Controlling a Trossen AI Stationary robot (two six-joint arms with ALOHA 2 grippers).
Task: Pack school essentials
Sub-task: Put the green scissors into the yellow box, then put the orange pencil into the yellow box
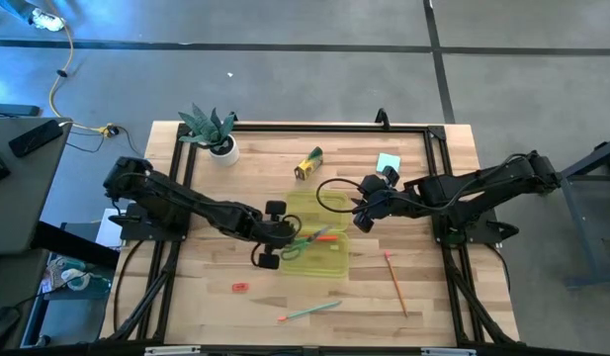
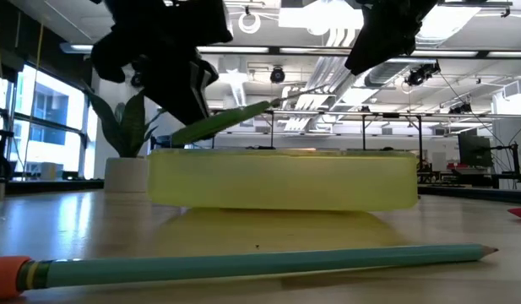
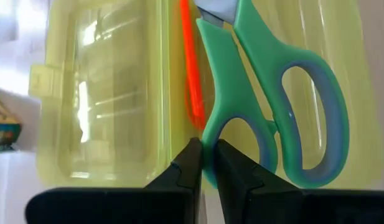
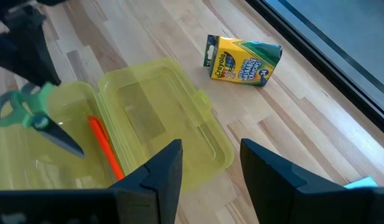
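Observation:
My left gripper (image 1: 282, 240) is shut on the green-handled scissors (image 3: 266, 93) over the open tray of the translucent yellow-green case (image 1: 317, 235). An orange pen (image 3: 190, 68) lies inside the tray. My right gripper (image 4: 210, 163) hovers open above the case's flipped-back lid (image 4: 160, 118), touching nothing. The crayon box (image 1: 307, 163) and the teal notepad (image 1: 389, 162) lie flat toward the far edge. A red eraser (image 1: 239, 287), a teal pencil (image 1: 309, 311) and an orange pencil (image 1: 395, 282) lie flat on the near part of the table. My left gripper pinches the outer rim of the scissors' smaller handle loop (image 3: 210, 134) between its two fingertips (image 3: 190, 163). The fingers slant down from the table's left side. The scissors sit tilted above the case's rim (image 2: 226, 122), blades pointing away from the gripper across the tray.
A small plant in a white pot (image 1: 217, 136) stands at the far left corner. A black frame (image 1: 305, 127) borders the table's far edge and sides. Bare wood lies between the case and the near edge, around the loose pencils.

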